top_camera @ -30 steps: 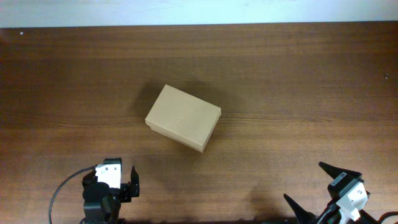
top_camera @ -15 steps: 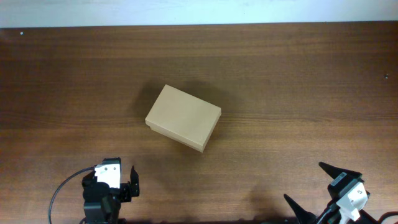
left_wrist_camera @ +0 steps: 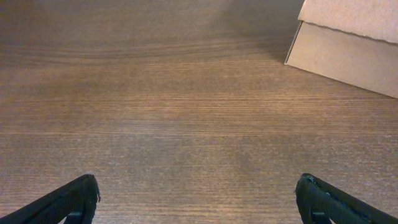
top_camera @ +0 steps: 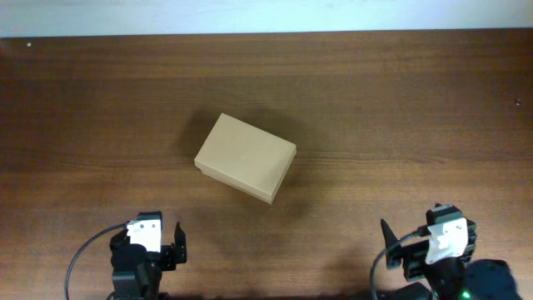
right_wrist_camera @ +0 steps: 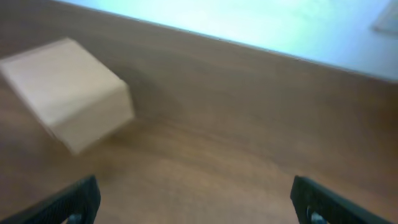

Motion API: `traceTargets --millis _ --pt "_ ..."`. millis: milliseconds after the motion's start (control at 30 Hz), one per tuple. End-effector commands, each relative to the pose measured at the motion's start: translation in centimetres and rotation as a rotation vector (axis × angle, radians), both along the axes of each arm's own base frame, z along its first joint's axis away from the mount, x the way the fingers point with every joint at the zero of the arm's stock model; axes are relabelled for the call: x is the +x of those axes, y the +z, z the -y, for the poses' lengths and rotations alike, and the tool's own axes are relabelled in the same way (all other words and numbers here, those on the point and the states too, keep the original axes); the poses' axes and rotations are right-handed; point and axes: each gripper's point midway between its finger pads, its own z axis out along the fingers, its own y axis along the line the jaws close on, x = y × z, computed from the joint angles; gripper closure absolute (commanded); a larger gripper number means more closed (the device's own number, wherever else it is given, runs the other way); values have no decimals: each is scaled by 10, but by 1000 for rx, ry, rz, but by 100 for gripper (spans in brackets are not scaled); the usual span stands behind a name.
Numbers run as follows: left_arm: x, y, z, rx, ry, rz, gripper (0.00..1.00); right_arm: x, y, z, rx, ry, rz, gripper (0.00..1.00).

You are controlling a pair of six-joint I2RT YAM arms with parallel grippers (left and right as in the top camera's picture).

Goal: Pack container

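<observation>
The container (top_camera: 246, 157) is a small tan cardboard box with its flap lid down, at the middle of the wooden table. It also shows at the top right of the left wrist view (left_wrist_camera: 348, 37) and, blurred, at the left of the right wrist view (right_wrist_camera: 68, 93). My left gripper (top_camera: 150, 243) is open and empty at the front left, well short of the box; its fingertips frame bare wood (left_wrist_camera: 198, 198). My right gripper (top_camera: 429, 237) is open and empty at the front right (right_wrist_camera: 196, 199).
The wooden table (top_camera: 400, 108) reaches a pale wall strip at the back. A cable loops beside the left arm (top_camera: 83, 250). The flat blue plastic object is out of view.
My right arm has moved forward and turned toward the box; its wrist view is blurred by motion. The left arm and the box have not moved.
</observation>
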Motion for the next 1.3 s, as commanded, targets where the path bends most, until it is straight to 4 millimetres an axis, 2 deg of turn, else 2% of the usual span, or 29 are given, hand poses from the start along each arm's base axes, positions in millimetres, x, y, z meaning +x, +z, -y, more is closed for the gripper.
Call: traceTargets --millis 0,33,67,100,133,600,1267 --pt "0 -2 -2 1 12 6 0 10 -26 13 14 -96 9 1" --pt "0 -2 -2 1 12 6 0 15 -48 17 24 -129 -11 1" --pt "0 -2 -2 1 12 6 0 17 -58 19 29 -142 -21 1" --pt "0 -2 -2 1 12 6 0 20 -83 24 42 -173 -44 1" --pt "0 -2 -2 1 12 6 1 21 -97 25 51 -185 -55 1" --pt "0 -2 -2 1 13 6 0 23 -172 18 85 -157 -204 1" --pt "0 -2 -2 1 12 6 1 25 -176 20 80 -164 -203 1"
